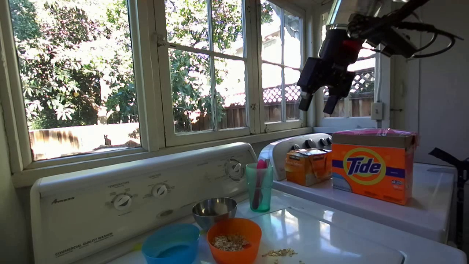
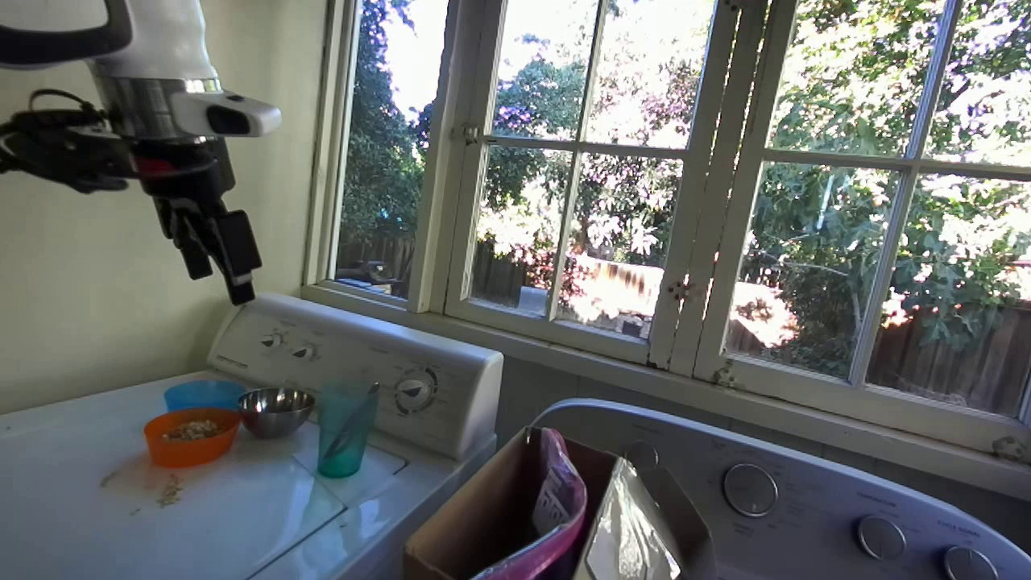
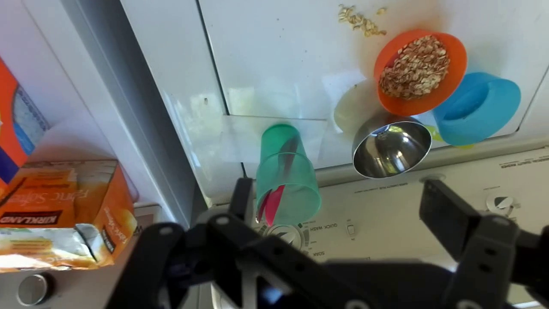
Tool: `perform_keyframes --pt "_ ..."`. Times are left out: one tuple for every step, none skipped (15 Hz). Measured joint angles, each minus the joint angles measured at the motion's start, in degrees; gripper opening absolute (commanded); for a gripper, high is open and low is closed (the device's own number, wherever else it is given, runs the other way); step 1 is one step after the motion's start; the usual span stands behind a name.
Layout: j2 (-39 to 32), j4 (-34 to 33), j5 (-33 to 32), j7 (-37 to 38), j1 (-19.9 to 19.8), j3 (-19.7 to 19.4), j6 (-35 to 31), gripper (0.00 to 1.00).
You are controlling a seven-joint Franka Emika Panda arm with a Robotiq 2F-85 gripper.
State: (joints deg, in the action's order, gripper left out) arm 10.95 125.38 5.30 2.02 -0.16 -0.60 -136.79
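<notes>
My gripper [image 1: 318, 104] is open and empty, high above the white washer in both exterior views [image 2: 219, 280]. In the wrist view its fingers [image 3: 343, 201] stand wide apart, touching nothing. A clear green cup [image 1: 266, 187] stands upright on the washer, with a pink-ended utensil and a second utensil [image 3: 271, 206] leaning inside. A steel bowl [image 3: 392, 150] beside the cup looks empty. An orange bowl [image 3: 456, 56] holds oat flakes [image 3: 416, 68]. A blue bowl [image 3: 493, 111] sits against it. Loose oats [image 3: 362, 21] lie on the lid near the orange bowl.
The washer's control panel [image 1: 143, 198] rises behind the bowls, below the windows. An orange Tide box [image 1: 370, 172] and a Kirkland fabric softener box [image 1: 307, 168] stand on the adjacent machine. An open carton [image 2: 483, 507] is in the foreground of an exterior view.
</notes>
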Motion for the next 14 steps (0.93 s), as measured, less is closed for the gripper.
perform_keyframes --pt "-1.8 -1.6 0.5 -1.7 0.0 -0.3 0.2 1.0" --pt "-3.3 -2.9 0.6 -2.6 0.0 -0.5 0.5 1.0" --pt "-4.2 -3.8 0.7 -3.0 0.0 -0.5 0.8 1.0" --pt "-4.7 -4.4 0.7 -3.2 0.0 -0.5 0.9 1.0" --pt "-4.9 -4.7 0.7 -3.3 0.0 -0.5 1.1 1.0" --pt "-4.9 -4.8 0.7 -3.3 0.1 -0.5 1.2 1.0" --pt "-4.9 -4.9 0.7 -3.3 0.1 -0.5 1.2 1.0" --pt "-4.9 -5.0 0.7 -3.3 0.1 -0.5 1.3 1.0" --pt "-4.9 -5.0 0.7 -3.3 0.1 -0.5 1.3 1.0" --pt "-4.9 -5.0 0.7 -3.3 0.1 -0.5 1.3 1.0" --pt "-4.9 -5.0 0.7 -3.3 0.1 -0.5 1.3 1.0" --pt "-4.9 -5.0 0.7 -3.3 0.1 -0.5 1.3 1.0" --pt "-4.9 -5.0 0.7 -3.3 0.1 -0.5 1.3 1.0" --pt "-4.9 -5.0 0.7 -3.3 0.1 -0.5 1.3 1.0"
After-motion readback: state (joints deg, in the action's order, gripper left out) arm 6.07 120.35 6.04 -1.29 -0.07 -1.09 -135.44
